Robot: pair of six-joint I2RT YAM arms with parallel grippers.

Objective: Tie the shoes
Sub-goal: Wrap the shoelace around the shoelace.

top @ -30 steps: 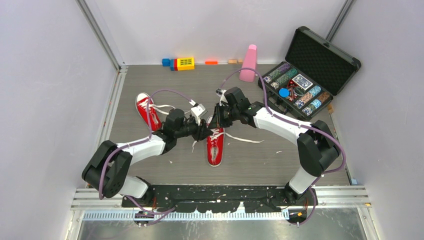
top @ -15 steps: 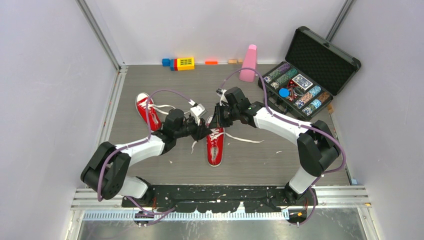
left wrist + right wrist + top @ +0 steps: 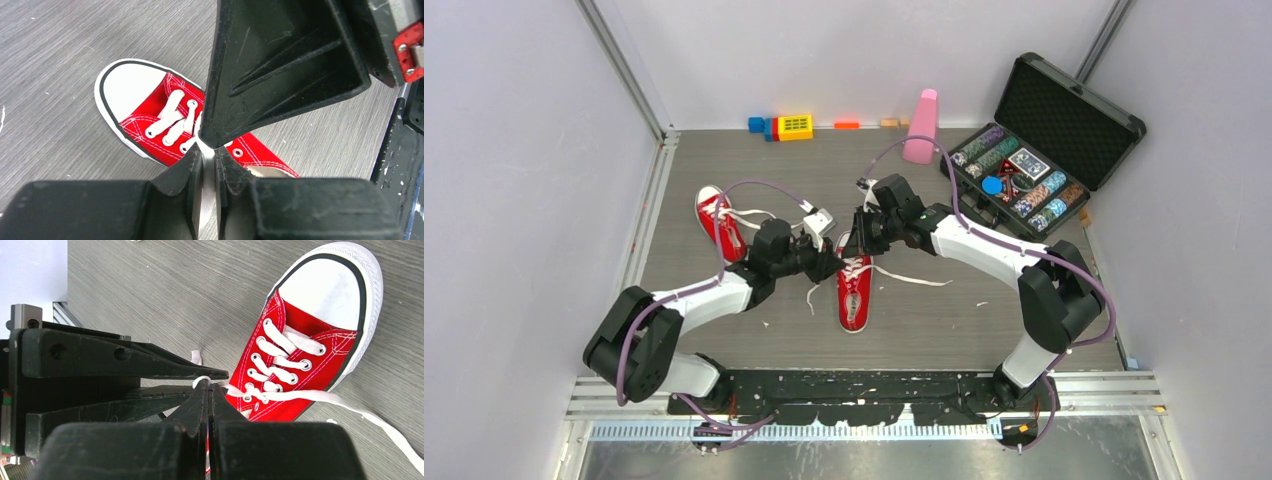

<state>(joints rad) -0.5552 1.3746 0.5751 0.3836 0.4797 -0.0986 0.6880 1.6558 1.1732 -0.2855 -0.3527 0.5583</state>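
Knotting: pinching white lace [image 3: 300, 396] of red canvas shoe [image 3: 855, 292] in left gripper [image 3: 209, 159] and right gripper [image 3: 208, 388]; next, maybe pull to 9 and 3 o'clock

Left claw [image 3: 209, 156], right claw [image 3: 209, 386] shut, tip-to-tip

Central red sneaker [image 3: 855, 290], white laces [image 3: 280, 362] untied, toe pointing away; second sneaker [image 3: 720, 222] lies left.
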